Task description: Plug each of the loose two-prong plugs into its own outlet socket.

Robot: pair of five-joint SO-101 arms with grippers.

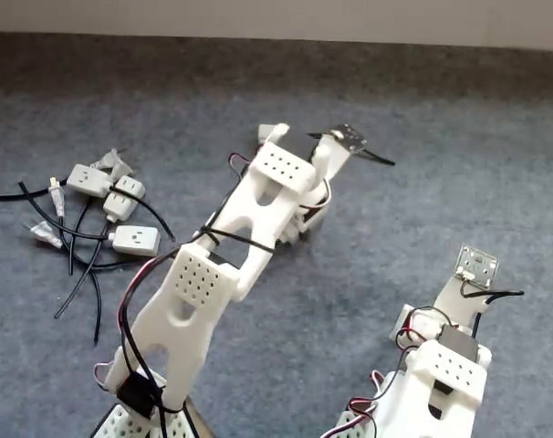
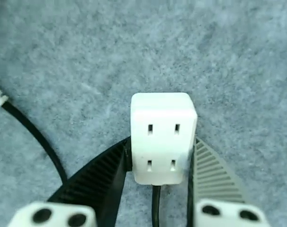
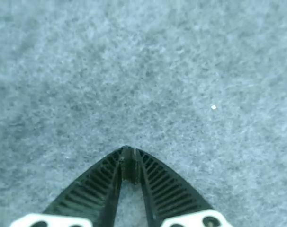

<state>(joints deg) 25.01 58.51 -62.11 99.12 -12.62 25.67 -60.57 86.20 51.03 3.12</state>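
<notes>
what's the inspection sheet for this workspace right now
surface: grey carpet
job's things: one white outlet socket gripped; heap of sockets and plugs lying apart, plugs loose
clutter: nothing seen
grippers: left gripper shut on the outlet socket; right gripper shut, empty, over bare carpet
cables: black cables tangled through the heap; socket lead runs from the held socket
surroundings: pale strip beyond the carpet

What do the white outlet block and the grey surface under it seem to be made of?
The outlet block looks like moulded plastic: smooth, evenly white, rounded edges. The surface is probably felt or short-pile carpet: matte, fuzzy, mottled grey.
</notes>
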